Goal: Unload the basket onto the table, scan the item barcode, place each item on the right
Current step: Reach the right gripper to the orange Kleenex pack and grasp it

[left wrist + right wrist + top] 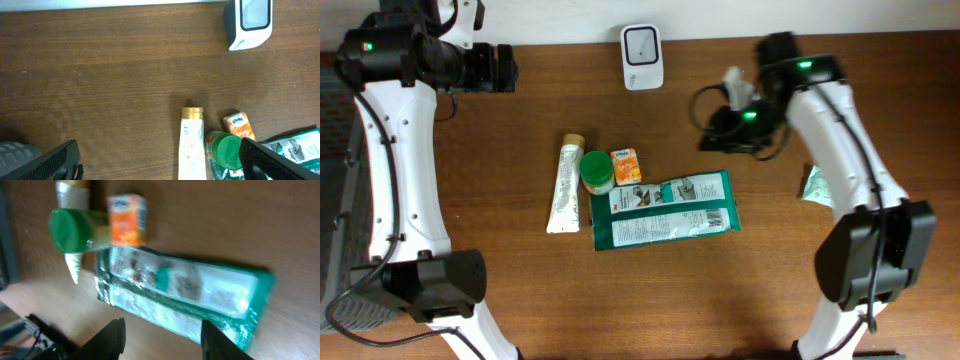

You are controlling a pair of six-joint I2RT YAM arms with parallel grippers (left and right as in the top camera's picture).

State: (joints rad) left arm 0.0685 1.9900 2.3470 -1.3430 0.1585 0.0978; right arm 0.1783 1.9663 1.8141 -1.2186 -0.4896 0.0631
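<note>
A white barcode scanner [642, 56] stands at the table's back edge, also seen in the left wrist view [248, 22]. Mid-table lie a white tube [563, 186], a green-lidded jar [597, 172], a small orange box [626, 165] and a teal wipes pack [665, 211]. My right gripper [712, 135] hovers to the back right of the pack, open, with nothing between its fingers [107, 340]; the pack [190, 287] lies beyond them. My left gripper [508, 68] is wide open at the far left back, holding nothing. A barcode can be made out on the pack.
A small teal packet [814, 186] lies left of the right arm. A black cable loops behind the right wrist near the back edge. In the left wrist view the tube [191, 142], jar [226, 150] and orange box [238, 126] lie by the right finger.
</note>
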